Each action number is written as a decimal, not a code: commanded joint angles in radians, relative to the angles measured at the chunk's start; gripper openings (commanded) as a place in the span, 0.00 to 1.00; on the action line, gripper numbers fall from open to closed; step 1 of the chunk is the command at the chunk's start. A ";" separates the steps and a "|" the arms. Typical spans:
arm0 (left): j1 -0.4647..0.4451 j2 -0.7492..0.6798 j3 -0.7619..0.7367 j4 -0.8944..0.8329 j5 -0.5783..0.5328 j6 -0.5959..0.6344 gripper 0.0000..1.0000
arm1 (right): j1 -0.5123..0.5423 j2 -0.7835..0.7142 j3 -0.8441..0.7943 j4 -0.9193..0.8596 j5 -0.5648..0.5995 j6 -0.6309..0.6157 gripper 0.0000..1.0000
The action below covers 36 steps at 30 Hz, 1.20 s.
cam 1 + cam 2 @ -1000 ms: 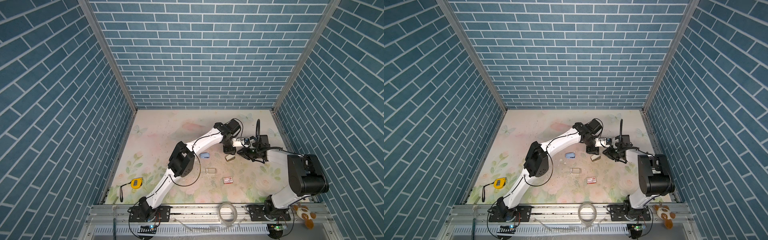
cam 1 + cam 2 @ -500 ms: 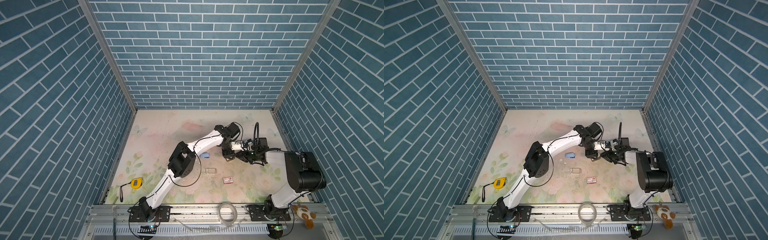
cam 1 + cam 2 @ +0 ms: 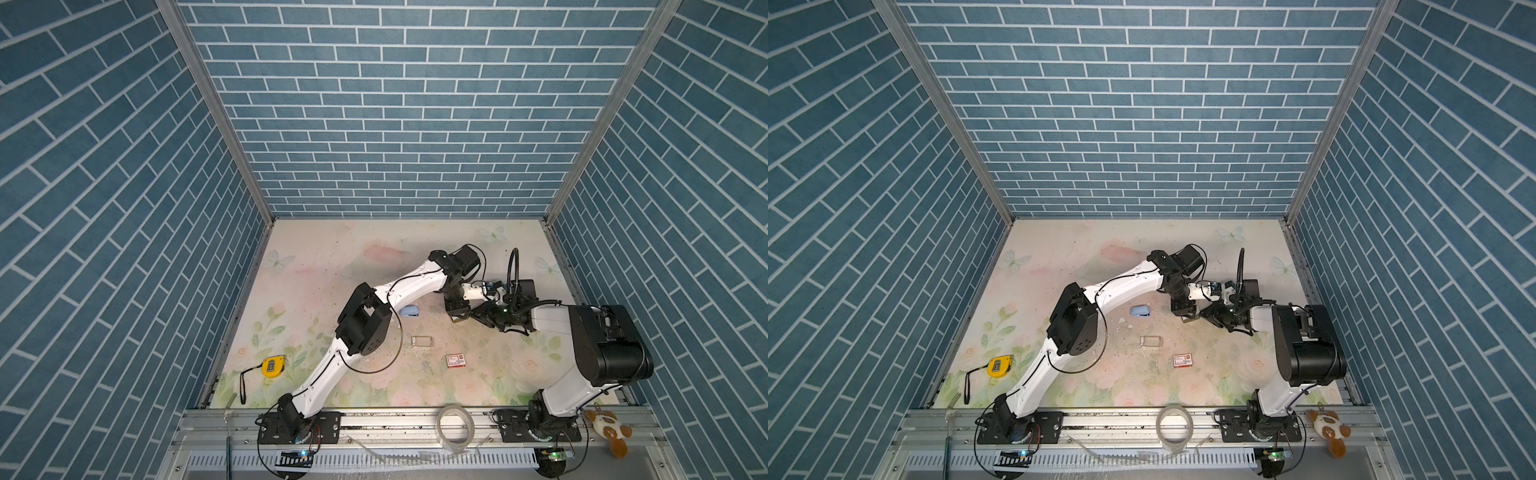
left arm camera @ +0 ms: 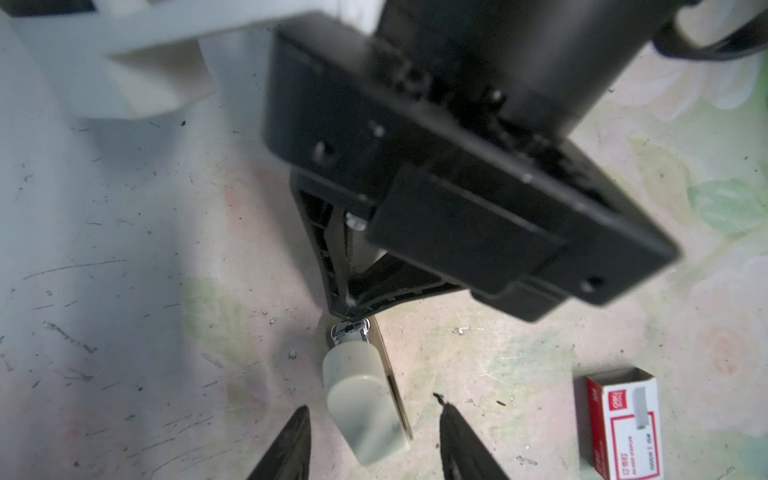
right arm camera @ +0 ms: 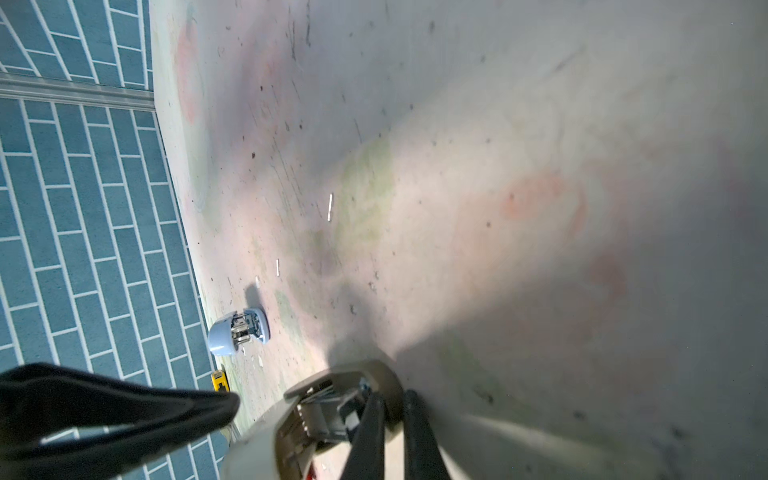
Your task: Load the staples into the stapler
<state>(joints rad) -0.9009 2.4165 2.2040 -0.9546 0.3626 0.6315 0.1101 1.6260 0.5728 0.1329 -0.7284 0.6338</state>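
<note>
Your right gripper (image 4: 348, 306) has closed in from the table's (image 3: 332, 257) right edge. It is clenched, tips touching the beige stapler's (image 4: 361, 399) metal nose. Your left gripper (image 4: 374, 411) straddles the body, released. The stapler's long axis runs gripper to gripper. Loose staples (image 5: 330, 208) lie leftward, probably nearer your left arm.

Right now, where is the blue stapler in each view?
Top view: blue stapler beside the left arm.
Top view: blue stapler there too.
Left wrist: not in it.
Right wrist: on the mat near the wall, at.
Shared landmark: yellow tape measure, absent from left wrist.
</note>
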 commanded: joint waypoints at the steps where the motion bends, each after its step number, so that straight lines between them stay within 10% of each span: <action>1: -0.006 -0.029 0.005 -0.007 0.011 0.000 0.52 | 0.002 -0.017 -0.040 -0.047 0.014 0.029 0.11; 36: -0.006 -0.102 -0.075 0.010 -0.008 0.014 0.52 | 0.012 0.067 0.090 -0.061 0.045 -0.006 0.14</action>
<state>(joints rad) -0.9012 2.3489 2.1422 -0.9440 0.3561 0.6395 0.1226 1.6676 0.6628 0.0822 -0.6628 0.6628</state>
